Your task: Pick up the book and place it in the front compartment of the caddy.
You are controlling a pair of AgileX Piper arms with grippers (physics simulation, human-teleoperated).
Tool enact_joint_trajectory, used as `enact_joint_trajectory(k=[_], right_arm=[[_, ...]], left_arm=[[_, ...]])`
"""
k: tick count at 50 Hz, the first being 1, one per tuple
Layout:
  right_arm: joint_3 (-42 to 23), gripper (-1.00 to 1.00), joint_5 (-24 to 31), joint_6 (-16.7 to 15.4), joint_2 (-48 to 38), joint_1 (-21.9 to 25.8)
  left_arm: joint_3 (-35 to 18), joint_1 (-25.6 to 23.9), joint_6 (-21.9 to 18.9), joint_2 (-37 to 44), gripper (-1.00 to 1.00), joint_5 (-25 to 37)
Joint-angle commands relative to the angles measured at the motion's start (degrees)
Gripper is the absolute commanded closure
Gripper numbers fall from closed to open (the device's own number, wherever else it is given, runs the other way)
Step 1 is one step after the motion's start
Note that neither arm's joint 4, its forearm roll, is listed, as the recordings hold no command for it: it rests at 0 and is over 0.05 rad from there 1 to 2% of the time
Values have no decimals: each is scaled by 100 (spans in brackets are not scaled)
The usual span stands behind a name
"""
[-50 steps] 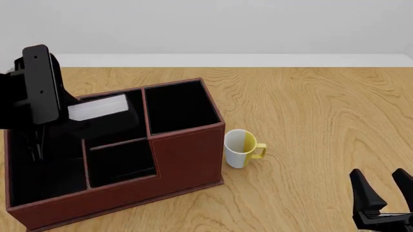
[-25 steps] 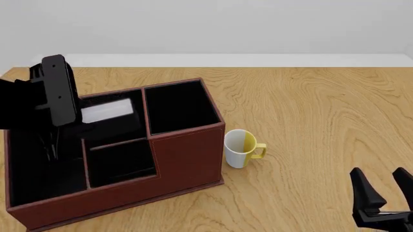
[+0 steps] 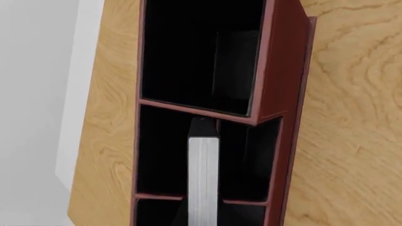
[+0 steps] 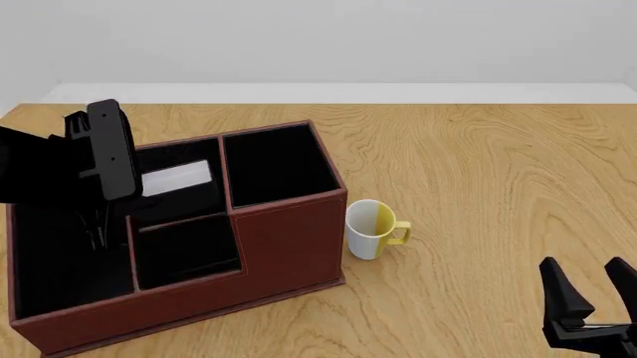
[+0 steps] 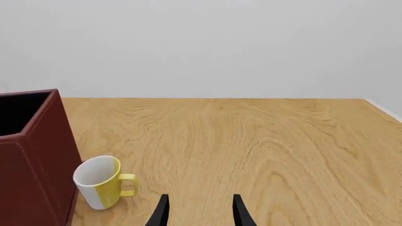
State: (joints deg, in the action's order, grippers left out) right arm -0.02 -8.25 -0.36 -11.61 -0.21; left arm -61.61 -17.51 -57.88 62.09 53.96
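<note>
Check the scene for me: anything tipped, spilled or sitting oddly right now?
Nothing spilled or damaged. The mug stands upright on the table beside the caddy. The one thing not at rest is the book, which is held upright over the caddy's back-left section by the left gripper. The right end effector is open and idle.

- Caddy (image 4: 289, 239) sits on the table (image 4: 478, 164), left half of the front view.
- Mug (image 4: 371, 228) stands upright on the table just beside the caddy's right wall, handle pointing right, away from the caddy.
- Book (image 4: 177, 177) is over the caddy's rear left section, left of the rear right section, behind the lowered front section; in the left wrist view its page edge (image 3: 204, 181) lies above the divider area.
- Left gripper (image 4: 100, 224) is over the caddy's rear left section, holding the book.
- Right gripper (image 4: 589, 291) is at the near right, well apart from mug and caddy.
</note>
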Motion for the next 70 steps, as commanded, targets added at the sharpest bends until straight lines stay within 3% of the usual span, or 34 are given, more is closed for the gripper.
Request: enact_joint_trajectory(k=[1, 6, 9, 32, 70], right_arm=[[0, -100, -50, -7, -55, -22], [0, -100, -38, -6, -46, -13], [0, -100, -55, -6, -66, -10], [0, -100, -61, -7, -52, -26], [2, -100, -142, 41, -92, -113]], left_arm=[[5, 49, -16, 77, 100, -182], [85, 222, -166, 131, 100, -291], [33, 132, -40, 129, 100, -257], [320, 247, -224, 231, 100, -526], [561, 194, -183, 592, 100, -1005]])
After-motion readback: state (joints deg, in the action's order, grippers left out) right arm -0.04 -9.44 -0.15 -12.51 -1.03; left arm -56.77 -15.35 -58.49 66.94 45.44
